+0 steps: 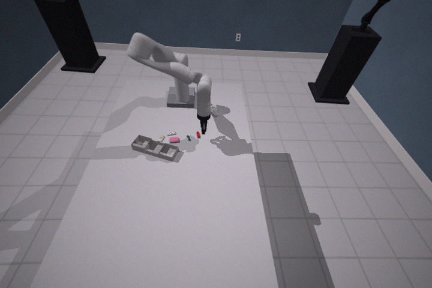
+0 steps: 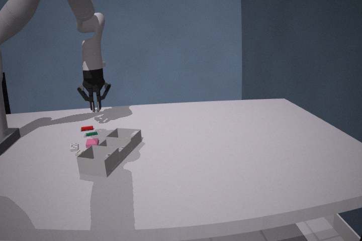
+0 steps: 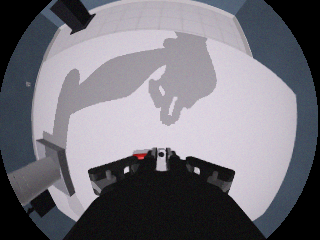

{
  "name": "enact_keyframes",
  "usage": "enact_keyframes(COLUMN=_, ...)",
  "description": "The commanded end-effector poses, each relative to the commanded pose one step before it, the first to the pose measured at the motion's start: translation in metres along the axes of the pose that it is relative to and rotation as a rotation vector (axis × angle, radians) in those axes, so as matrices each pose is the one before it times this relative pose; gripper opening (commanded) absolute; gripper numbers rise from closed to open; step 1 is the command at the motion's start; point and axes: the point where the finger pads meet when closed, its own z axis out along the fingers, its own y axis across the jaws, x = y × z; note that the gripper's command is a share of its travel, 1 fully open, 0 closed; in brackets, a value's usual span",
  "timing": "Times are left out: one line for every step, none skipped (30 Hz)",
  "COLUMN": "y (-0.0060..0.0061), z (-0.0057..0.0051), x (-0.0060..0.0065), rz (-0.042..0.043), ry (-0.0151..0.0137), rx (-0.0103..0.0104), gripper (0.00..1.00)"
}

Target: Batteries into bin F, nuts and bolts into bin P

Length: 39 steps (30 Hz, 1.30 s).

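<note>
My gripper (image 1: pixel 203 132) (image 2: pixel 95 110) (image 3: pixel 161 153) hangs a little above the table, just behind the row of small things. It is shut on a small grey metal piece, a nut or bolt (image 3: pixel 160 155). A red battery (image 1: pixel 198 134) (image 2: pixel 87 128) (image 3: pixel 140 156) lies next to the gripper, and a green battery (image 1: pixel 188 137) (image 2: pixel 91 133) lies beside the red one. A grey bin block (image 1: pixel 139 145) (image 2: pixel 91 167) with three open compartments stands on the table to the left in the top view. I cannot read its letters.
A pink block (image 1: pixel 173 139) (image 2: pixel 92 142) lies behind the bins. A spotted white tile (image 1: pixel 171 132) (image 2: pixel 74 146) and a smaller pale tile (image 1: pixel 161 138) (image 2: pixel 79 152) lie beside it. The arm's base (image 1: pixel 180 96) stands at the table's far end.
</note>
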Motion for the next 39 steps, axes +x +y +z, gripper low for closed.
enact_keyframes(y=0.00069, z=-0.00084, x=-0.00006, rz=0.00027, ry=-0.00037, rx=-0.00244, gripper=0.13)
enact_keyframes(y=0.0, z=0.0, x=0.0, rz=0.0, ry=0.0, rx=0.0, gripper=0.13)
enact_keyframes(y=0.0, z=0.0, x=0.0, rz=0.0, ry=0.0, rx=0.0, gripper=0.13)
enact_keyframes(y=0.00018, z=-0.00396, x=-0.00008, rz=0.0, ry=0.0, rx=0.0, gripper=0.13)
enact_keyframes(y=-0.00025, z=-0.00262, x=0.00021, rz=0.0, ry=0.0, rx=0.0, gripper=0.13)
enact_keyframes(y=0.0, z=-0.00001, x=0.0, rz=0.0, ry=0.0, rx=0.0, gripper=0.13)
enact_keyframes(y=-0.00002, z=0.00007, x=0.00002, rz=-0.00001, ry=-0.00002, rx=0.0, gripper=0.13)
enact_keyframes(y=0.00002, z=-0.00004, x=-0.00001, rz=0.00001, ry=0.00001, rx=0.00001, gripper=0.13)
enact_keyframes(y=0.00052, z=-0.00003, x=-0.00599, rz=0.0, ry=-0.00001, rx=0.0, gripper=0.13)
enact_keyframes(y=0.0, z=0.0, x=0.0, rz=0.0, ry=0.0, rx=0.0, gripper=0.13)
enact_keyframes(y=0.0, z=0.0, x=0.0, rz=0.0, ry=0.0, rx=0.0, gripper=0.13)
enact_keyframes(y=0.00051, z=0.00001, x=-0.00598, rz=0.0, ry=-0.00002, rx=0.0, gripper=0.13)
enact_keyframes(y=0.00051, z=0.00001, x=-0.00598, rz=0.0, ry=-0.00002, rx=0.0, gripper=0.13)
enact_keyframes(y=0.00051, z=0.00001, x=-0.00598, rz=0.0, ry=-0.00002, rx=0.0, gripper=0.13)
enact_keyframes(y=0.00051, z=0.00001, x=-0.00598, rz=0.0, ry=-0.00002, rx=0.0, gripper=0.13)
enact_keyframes(y=0.00051, z=0.00001, x=-0.00598, rz=0.0, ry=-0.00002, rx=0.0, gripper=0.13)
enact_keyframes(y=0.00051, z=0.00001, x=-0.00598, rz=0.0, ry=-0.00002, rx=0.0, gripper=0.13)
enact_keyframes(y=0.00051, z=0.00001, x=-0.00598, rz=0.0, ry=-0.00002, rx=0.0, gripper=0.13)
enact_keyframes(y=0.00051, z=0.00001, x=-0.00598, rz=0.0, ry=-0.00002, rx=0.0, gripper=0.13)
enact_keyframes(y=0.00051, z=0.0, x=-0.00598, rz=0.0, ry=-0.00002, rx=0.0, gripper=0.13)
enact_keyframes(y=0.00051, z=0.0, x=-0.00598, rz=0.0, ry=-0.00002, rx=0.0, gripper=0.13)
enact_keyframes(y=0.00051, z=0.0, x=-0.00598, rz=0.0, ry=-0.00002, rx=0.0, gripper=0.13)
enact_keyframes(y=0.00051, z=0.0, x=-0.00598, rz=0.0, ry=-0.00002, rx=0.0, gripper=0.13)
enact_keyframes(y=0.00051, z=0.0, x=-0.00598, rz=0.0, ry=-0.00002, rx=0.0, gripper=0.13)
enact_keyframes(y=0.00051, z=0.0, x=-0.00598, rz=0.0, ry=-0.00002, rx=0.0, gripper=0.13)
enact_keyframes(y=0.00051, z=0.0, x=-0.00598, rz=0.0, ry=-0.00002, rx=0.0, gripper=0.13)
enact_keyframes(y=0.0, z=0.0, x=0.0, rz=0.0, ry=0.0, rx=0.0, gripper=0.13)
enact_keyframes(y=0.0, z=0.0, x=0.0, rz=0.0, ry=0.0, rx=0.0, gripper=0.13)
enact_keyframes(y=0.00055, z=-0.00001, x=-0.006, rz=-0.00001, ry=-0.00002, rx=0.00002, gripper=0.13)
enact_keyframes(y=0.00051, z=0.00001, x=-0.00598, rz=0.0, ry=-0.00002, rx=0.0, gripper=0.13)
enact_keyframes(y=0.00051, z=0.0, x=-0.00598, rz=0.0, ry=-0.00002, rx=0.0, gripper=0.13)
enact_keyframes(y=0.00051, z=0.0, x=-0.00598, rz=0.0, ry=-0.00002, rx=0.0, gripper=0.13)
enact_keyframes(y=0.00051, z=0.0, x=-0.00598, rz=0.0, ry=-0.00002, rx=0.0, gripper=0.13)
enact_keyframes(y=0.00051, z=0.0, x=-0.00598, rz=0.0, ry=-0.00002, rx=0.0, gripper=0.13)
enact_keyframes(y=0.00051, z=0.0, x=-0.00598, rz=0.0, ry=-0.00002, rx=0.0, gripper=0.13)
enact_keyframes(y=0.00051, z=0.0, x=-0.00598, rz=0.0, ry=-0.00002, rx=0.0, gripper=0.13)
enact_keyframes(y=0.00051, z=0.0, x=-0.00598, rz=0.0, ry=-0.00002, rx=0.0, gripper=0.13)
enact_keyframes(y=0.00051, z=0.0, x=-0.00598, rz=0.0, ry=-0.00002, rx=0.0, gripper=0.13)
enact_keyframes(y=0.00051, z=0.0, x=-0.00598, rz=0.0, ry=-0.00002, rx=0.0, gripper=0.13)
